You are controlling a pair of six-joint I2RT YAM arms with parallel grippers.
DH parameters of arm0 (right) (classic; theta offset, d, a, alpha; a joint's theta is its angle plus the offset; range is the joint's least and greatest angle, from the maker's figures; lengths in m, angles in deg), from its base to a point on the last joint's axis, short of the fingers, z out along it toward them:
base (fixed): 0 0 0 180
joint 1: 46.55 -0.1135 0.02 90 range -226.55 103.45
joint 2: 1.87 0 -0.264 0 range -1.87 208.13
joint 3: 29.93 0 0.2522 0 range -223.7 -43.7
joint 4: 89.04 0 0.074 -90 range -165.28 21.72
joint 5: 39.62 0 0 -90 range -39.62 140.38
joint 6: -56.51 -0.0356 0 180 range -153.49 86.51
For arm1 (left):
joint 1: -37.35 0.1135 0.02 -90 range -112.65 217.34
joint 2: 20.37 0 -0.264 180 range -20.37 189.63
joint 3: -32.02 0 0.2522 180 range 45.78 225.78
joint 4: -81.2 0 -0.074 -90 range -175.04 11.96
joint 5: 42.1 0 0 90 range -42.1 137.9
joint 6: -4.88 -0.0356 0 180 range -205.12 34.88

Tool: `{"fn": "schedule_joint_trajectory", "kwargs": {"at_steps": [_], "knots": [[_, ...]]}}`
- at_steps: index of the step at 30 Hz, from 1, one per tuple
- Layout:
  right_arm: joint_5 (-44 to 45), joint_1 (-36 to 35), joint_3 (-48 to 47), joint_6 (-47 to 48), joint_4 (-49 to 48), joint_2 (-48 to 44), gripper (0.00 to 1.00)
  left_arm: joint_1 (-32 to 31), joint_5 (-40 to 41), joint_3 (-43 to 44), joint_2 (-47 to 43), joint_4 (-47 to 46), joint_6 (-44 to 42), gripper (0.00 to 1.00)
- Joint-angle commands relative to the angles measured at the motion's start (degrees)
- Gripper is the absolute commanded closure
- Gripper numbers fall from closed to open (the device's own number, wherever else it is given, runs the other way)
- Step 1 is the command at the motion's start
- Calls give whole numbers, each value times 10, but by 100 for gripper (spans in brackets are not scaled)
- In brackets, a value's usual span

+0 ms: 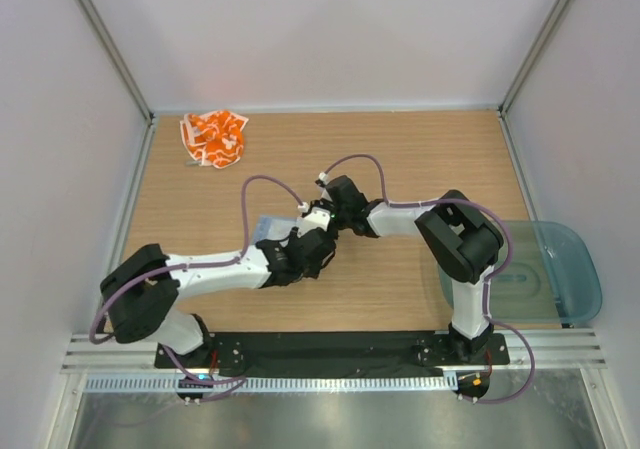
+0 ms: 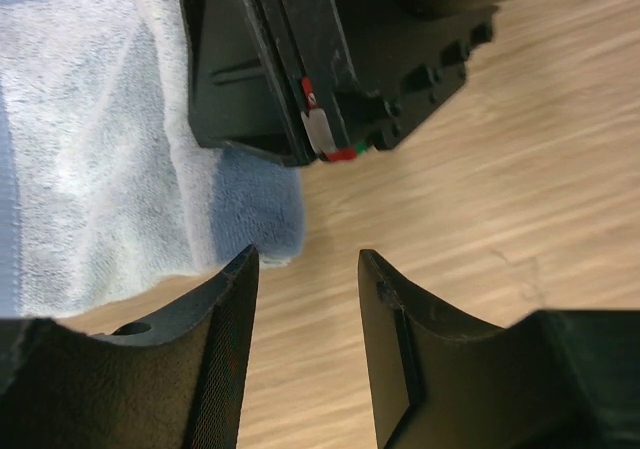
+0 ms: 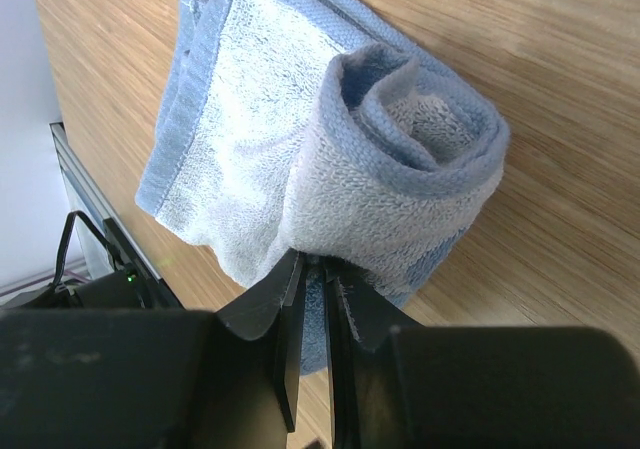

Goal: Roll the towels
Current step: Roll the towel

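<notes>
Fingers of right gripper (image 3: 315, 269) pinch half-rolled pale grey-blue terry towel (image 3: 400, 139); left gripper (image 2: 308, 259) gapes empty. Risk: thin pinch slips, roll springs loose.

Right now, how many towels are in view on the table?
2. The grey-blue towel, partly rolled, lies at the centre, pinched by the right gripper. The orange-patterned towel lies crumpled at the far left corner of the table. No other shows.
</notes>
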State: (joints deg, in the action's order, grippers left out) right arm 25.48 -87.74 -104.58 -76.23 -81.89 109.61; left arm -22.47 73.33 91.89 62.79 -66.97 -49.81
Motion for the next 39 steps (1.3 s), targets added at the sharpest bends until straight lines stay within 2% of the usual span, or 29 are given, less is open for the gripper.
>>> {"fn": "schedule_joint_trajectory", "kwargs": {"at_steps": [1,9,18,27,39], "knots": [[28,-4,3,20,63,1,80,-2,83,33,40,21,-29,54],[19,-4,2,22,63,7,80,-9,124,48,76,42,-51,55],[14,-5,-2,26,77,15,81,-28,166,77,95,83,-69,47],[10,-5,-7,28,82,20,81,-57,192,115,126,94,-104,48],[3,-4,-12,30,89,19,81,-57,190,114,178,124,-53,48]]}}
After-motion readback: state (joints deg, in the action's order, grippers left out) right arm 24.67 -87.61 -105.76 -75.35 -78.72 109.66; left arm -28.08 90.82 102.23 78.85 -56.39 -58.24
